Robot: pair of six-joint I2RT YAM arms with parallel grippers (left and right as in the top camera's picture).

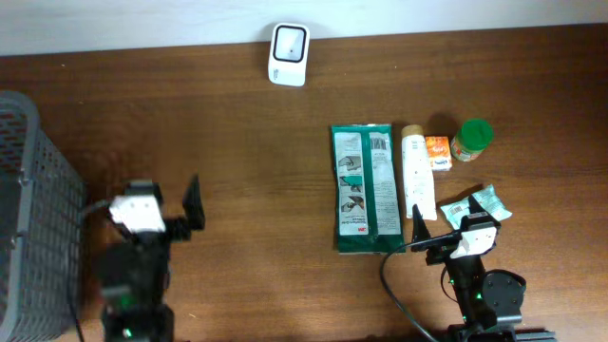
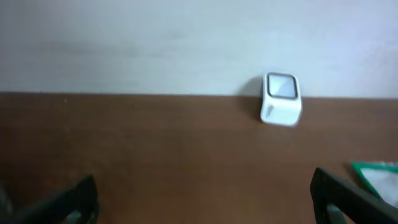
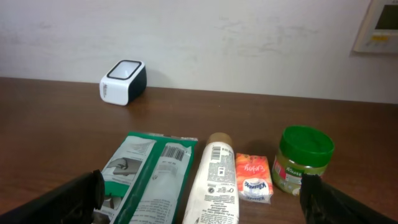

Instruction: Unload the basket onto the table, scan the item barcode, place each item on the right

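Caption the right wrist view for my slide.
Open right end effector facing a green packet, white tube, orange sachet, green-lidded jar, and white scanner.

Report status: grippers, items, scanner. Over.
Left gripper open, empty. Right gripper open, empty, near the items. Green packet, white tube, orange sachet, green-lidded jar all untouched. Scanner at far edge, nothing blocking it.

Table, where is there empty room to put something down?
The biggest bare patch is the middle of the brown table, between the gray basket and the green package, up to the white scanner. The right side is crowded: package, white tube, orange packet and green-lidded jar lie close together.
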